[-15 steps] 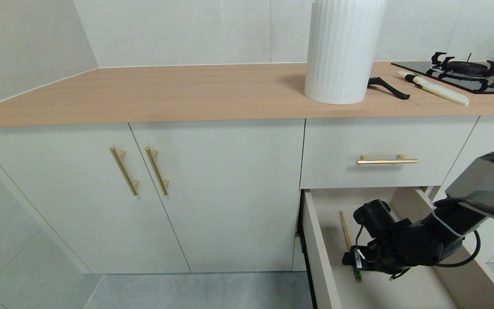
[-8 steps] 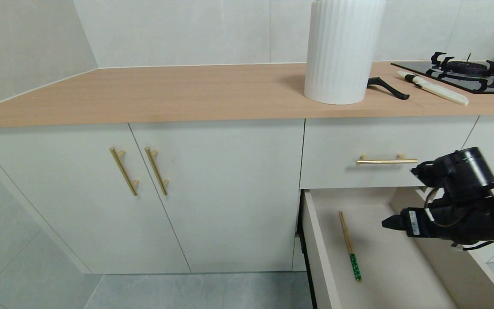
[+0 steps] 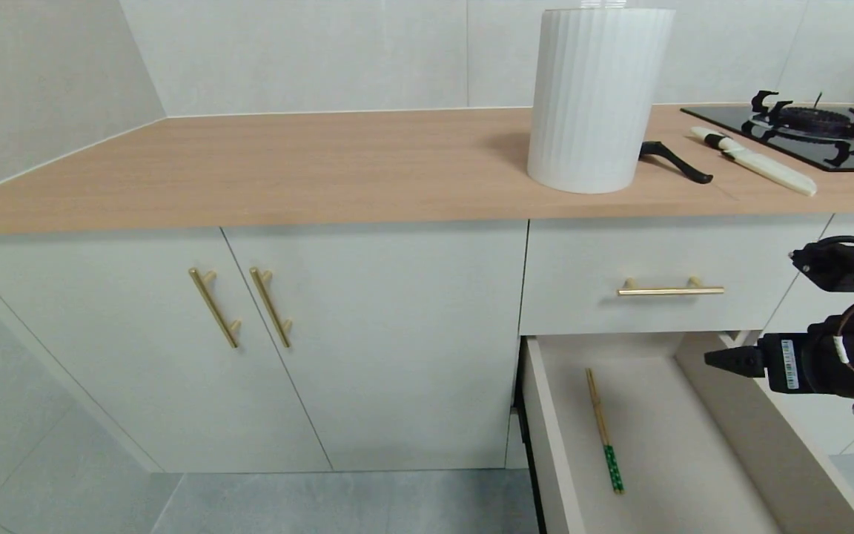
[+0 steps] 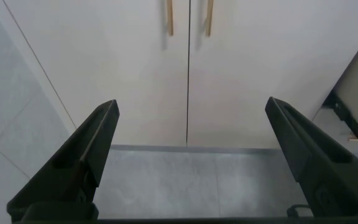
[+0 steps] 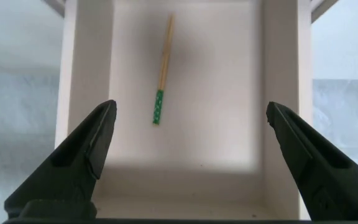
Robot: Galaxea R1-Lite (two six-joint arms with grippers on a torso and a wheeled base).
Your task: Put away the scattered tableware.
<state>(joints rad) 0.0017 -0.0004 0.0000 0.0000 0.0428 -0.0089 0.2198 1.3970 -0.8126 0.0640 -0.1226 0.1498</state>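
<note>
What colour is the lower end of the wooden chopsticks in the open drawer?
Green end on the tan wooden chopsticks; clearest in right wrist view.

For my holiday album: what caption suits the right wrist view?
Open right gripper hovers above the pulled-out drawer, chopsticks lying inside.

A kitchen: a wood-toned countertop runs beneath a pale tiled wall, with a black gas hob at its far right and a knife lying beside it. Below, white cabinet doors carry 2 brass handles, and 1 open drawer at the right holds chopsticks.
</note>
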